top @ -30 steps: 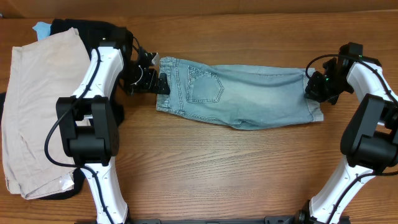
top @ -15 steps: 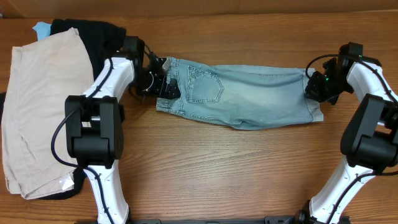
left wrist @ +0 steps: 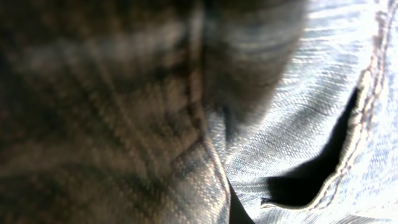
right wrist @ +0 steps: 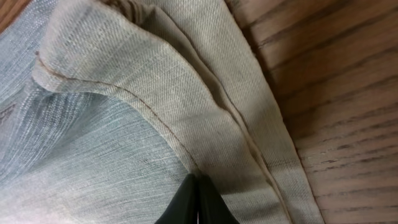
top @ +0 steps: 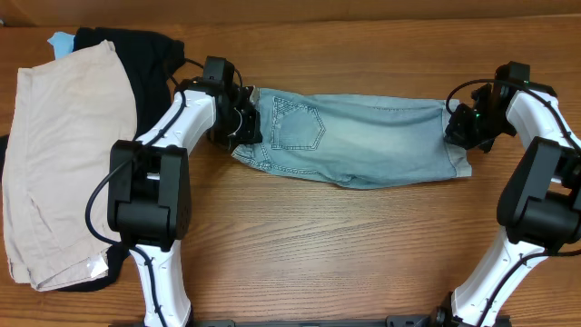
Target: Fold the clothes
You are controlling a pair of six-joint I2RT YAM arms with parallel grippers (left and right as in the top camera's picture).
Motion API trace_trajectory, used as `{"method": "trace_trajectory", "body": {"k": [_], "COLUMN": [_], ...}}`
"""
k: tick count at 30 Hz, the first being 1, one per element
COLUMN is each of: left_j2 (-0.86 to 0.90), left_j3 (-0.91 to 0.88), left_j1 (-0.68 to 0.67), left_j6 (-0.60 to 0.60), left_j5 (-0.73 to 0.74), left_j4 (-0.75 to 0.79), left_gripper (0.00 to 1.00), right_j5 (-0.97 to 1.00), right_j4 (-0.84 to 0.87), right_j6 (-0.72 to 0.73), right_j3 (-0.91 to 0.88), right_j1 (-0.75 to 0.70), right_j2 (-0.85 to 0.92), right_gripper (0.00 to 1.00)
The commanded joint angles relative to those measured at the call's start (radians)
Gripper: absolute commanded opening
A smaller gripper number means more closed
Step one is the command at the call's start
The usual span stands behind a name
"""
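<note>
Shorts (top: pixel 363 145) of faded blue denim lie flat across the far middle of the table (top: pixel 318 254), stretched sideways between the two arms. The waist is at the left and the leg ends at the right. One stitched back pocket (top: pixel 300 127) faces up near the waist.

The left fingers (top: pixel 247 127) are at the waist edge, closed together on the denim, and the cloth is a little bunched around them. In the left wrist view the denim fills the picture, very close and blurred and half in dark shadow, with a stitched seam (left wrist: pixel 357 124) at the right side. The fingers themselves I cannot make out in that view.

The right fingers (top: pixel 454 134) are at the opposite end, on the middle of the leg's hem. In the right wrist view their dark tips (right wrist: pixel 196 202) are pressed together at the bottom of the picture, pinching the cloth. The hem (right wrist: pixel 155 81) above them is turned over so that its pale inner side shows, with bare wood beside it.

Beige shorts (top: pixel 54 154) lie at the left edge of the table, well apart from the denim. They rest on a black garment (top: pixel 127 45) that shows behind and under them.
</note>
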Motion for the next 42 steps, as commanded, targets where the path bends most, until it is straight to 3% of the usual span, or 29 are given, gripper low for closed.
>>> {"method": "trace_trajectory", "body": {"k": [1,11,15,22,28,33,42], "left_j2": [0.046,0.031,0.031,0.031,0.031,0.031,0.031], "left_j3": [-0.011,0.373,0.514,0.737,0.880,0.929,0.933], "left_j1": [0.035,0.090,0.083,0.073,0.056,0.017,-0.087], "left_j6": [-0.126,0.037,0.099,0.141,0.158,0.192,0.185], "left_j5": [-0.182,-0.412,-0.455,-0.443,-0.431,-0.377,-0.292], "left_j4": [-0.067,-0.509,-0.604,-0.719,-0.784,-0.792,-0.771], "left_gripper": [0.04,0.04,0.04,0.04,0.04,0.04,0.04], "right_j5": [-0.019,-0.329,-0.440,-0.401,-0.299,-0.241,-0.239], "right_j4": [-0.010,-0.040,-0.032,0.012,0.103,0.178,0.171], "right_j6": [-0.005,-0.058,-0.105,-0.129,-0.019,0.080,0.106], "right_j3": [-0.003,-0.002,-0.002,-0.003,-0.003,-0.003,-0.003], "right_j1": [-0.002,0.036,0.083,0.206,0.273,0.291,0.301], "right_j2": [0.008,-0.028,-0.058,-0.059,-0.037,0.023,0.148], "right_gripper": [0.04,0.04,0.04,0.04,0.04,0.04,0.04]}}
